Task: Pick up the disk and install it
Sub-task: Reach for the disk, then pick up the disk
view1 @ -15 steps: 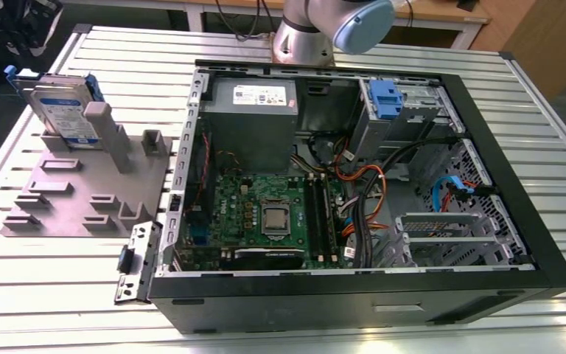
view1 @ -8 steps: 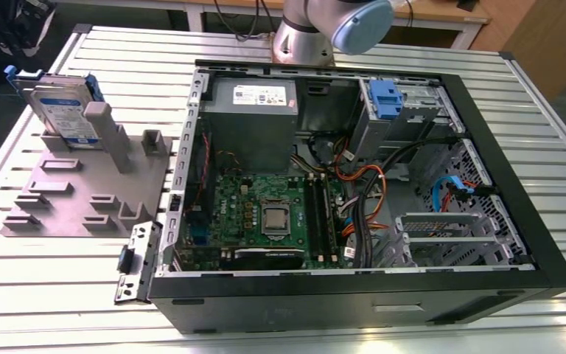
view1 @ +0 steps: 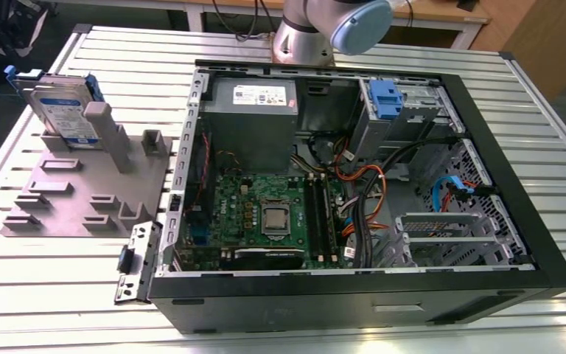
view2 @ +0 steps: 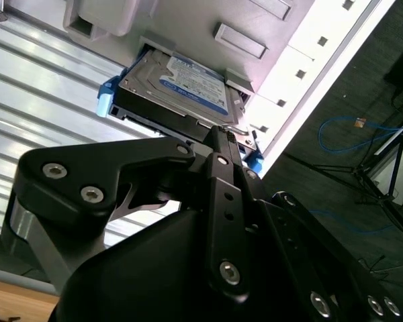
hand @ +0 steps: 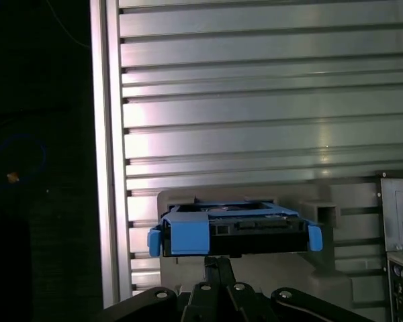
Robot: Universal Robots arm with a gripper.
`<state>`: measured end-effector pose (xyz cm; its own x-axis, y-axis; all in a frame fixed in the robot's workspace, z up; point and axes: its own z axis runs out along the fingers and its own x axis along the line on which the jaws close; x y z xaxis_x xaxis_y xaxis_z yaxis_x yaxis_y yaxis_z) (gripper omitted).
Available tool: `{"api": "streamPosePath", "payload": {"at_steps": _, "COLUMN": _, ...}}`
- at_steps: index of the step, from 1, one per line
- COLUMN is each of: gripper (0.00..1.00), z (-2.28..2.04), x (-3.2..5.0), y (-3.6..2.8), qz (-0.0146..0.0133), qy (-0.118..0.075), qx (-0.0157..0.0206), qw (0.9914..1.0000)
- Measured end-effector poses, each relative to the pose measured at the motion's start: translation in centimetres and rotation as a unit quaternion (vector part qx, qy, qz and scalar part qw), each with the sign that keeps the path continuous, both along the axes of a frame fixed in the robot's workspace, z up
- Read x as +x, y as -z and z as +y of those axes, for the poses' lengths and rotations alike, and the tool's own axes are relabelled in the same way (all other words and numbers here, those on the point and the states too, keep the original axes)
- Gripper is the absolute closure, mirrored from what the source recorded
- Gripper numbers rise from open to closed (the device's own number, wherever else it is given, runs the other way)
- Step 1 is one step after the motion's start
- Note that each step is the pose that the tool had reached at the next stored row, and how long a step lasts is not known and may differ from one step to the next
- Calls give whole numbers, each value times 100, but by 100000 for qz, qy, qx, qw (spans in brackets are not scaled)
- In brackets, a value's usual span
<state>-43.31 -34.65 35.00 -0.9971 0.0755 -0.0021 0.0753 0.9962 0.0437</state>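
- Disk [view1: 62,110] stands on edge in a slot of the grey fixture [view1: 86,188], at 10 o'clock on the counter [view1: 57,295] in the exterior view. Blue rails run round its edges. It is not grasped.
- My tool [hand: 218,260]: the fingertips look pressed together with nothing between them. In the first wrist view they point at the disk's blue-railed edge and are apart from it.
- Risk 1, judged: clenched like this, the tool would butt the disk's edge rather than straddle it. That could tip the disk in its slot or shove the fixture along the counter.
- Risk 2: the fixture's tall post [view1: 101,133] stands just beside the disk at its 3 o'clock in the exterior view. A finger coming down on that side may catch it.
- Risk 3: the rails are plastic. A grip on the rails alone may flex them and let the disk slip or twist.
- Risk 4: the open computer case [view1: 342,295] lies at 3 o'clock from the fixture, with the drive cage [view1: 430,103] at 1 o'clock inside it. Loose cables [view1: 362,177] hang near the cage at its 7 o'clock and could snag a carried disk or block it from seating.
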Motion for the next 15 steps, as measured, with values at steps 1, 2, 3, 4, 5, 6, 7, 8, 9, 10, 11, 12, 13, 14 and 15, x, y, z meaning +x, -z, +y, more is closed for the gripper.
{"api": "streamPosePath", "payload": {"at_steps": 1, "gripper": 89, "z": 0, "x": -3, "y": 2, "qz": -7, "qy": -3, "qx": 5, "qw": 100000}}
{"api": "streamPosePath", "payload": {"at_steps": 2, "gripper": 89, "z": 0, "x": -3, "y": 3, "qz": 1, "qy": -8, "qx": -1, "qw": 100000}}
{"api": "streamPosePath", "payload": {"at_steps": 3, "gripper": 89, "z": 1, "x": -4, "y": 7, "qz": 4, "qy": -5, "qx": -1, "qw": 100000}}
{"api": "streamPosePath", "payload": {"at_steps": 4, "gripper": 89, "z": 1, "x": -4, "y": 11, "qz": 2, "qy": -4, "qx": 1, "qw": 100000}}
{"api": "streamPosePath", "payload": {"at_steps": 5, "gripper": 89, "z": 1, "x": -4, "y": 11, "qz": 5, "qy": -4, "qx": -1, "qw": 100000}}
{"api": "streamPosePath", "payload": {"at_steps": 6, "gripper": 89, "z": 1, "x": -4, "y": 11, "qz": 3, "qy": -3, "qx": 0, "qw": 100000}}
{"api": "streamPosePath", "payload": {"at_steps": 7, "gripper": 89, "z": 1, "x": -4, "y": 11, "qz": 4, "qy": -3, "qx": -1, "qw": 100000}}
{"api": "streamPosePath", "payload": {"at_steps": 8, "gripper": 89, "z": 1, "x": -4, "y": 11, "qz": 3, "qy": -4, "qx": -1, "qw": 100000}}
{"api": "streamPosePath", "payload": {"at_steps": 9, "gripper": 89, "z": 1, "x": -4, "y": 11, "qz": 2, "qy": -5, "qx": 1, "qw": 100000}}
{"api": "streamPosePath", "payload": {"at_steps": 10, "gripper": 89, "z": 1, "x": -4, "y": 11, "qz": 6, "qy": -4, "qx": -1, "qw": 100000}}
{"api": "streamPosePath", "payload": {"at_steps": 11, "gripper": 89, "z": 1, "x": -4, "y": 11, "qz": 4, "qy": -3, "qx": 0, "qw": 100000}}
{"api": "streamPosePath", "payload": {"at_steps": 12, "gripper": 89, "z": 0, "x": -4, "y": 12, "qz": 3, "qy": -4, "qx": -1, "qw": 100000}}
{"api": "streamPosePath", "payload": {"at_steps": 13, "gripper": 89, "z": 1, "x": -4, "y": 11, "qz": 3, "qy": -4, "qx": 0, "qw": 100000}}
{"api": "streamPosePath", "payload": {"at_steps": 14, "gripper": 89, "z": 0, "x": -4, "y": 12, "qz": 3, "qy": -13, "qx": -2, "qw": 100000}}
{"api": "streamPosePath", "payload": {"at_steps": 15, "gripper": 89, "z": 1, "x": -4, "y": 12, "qz": 3, "qy": -85, "qx": 0, "qw": 100000}}
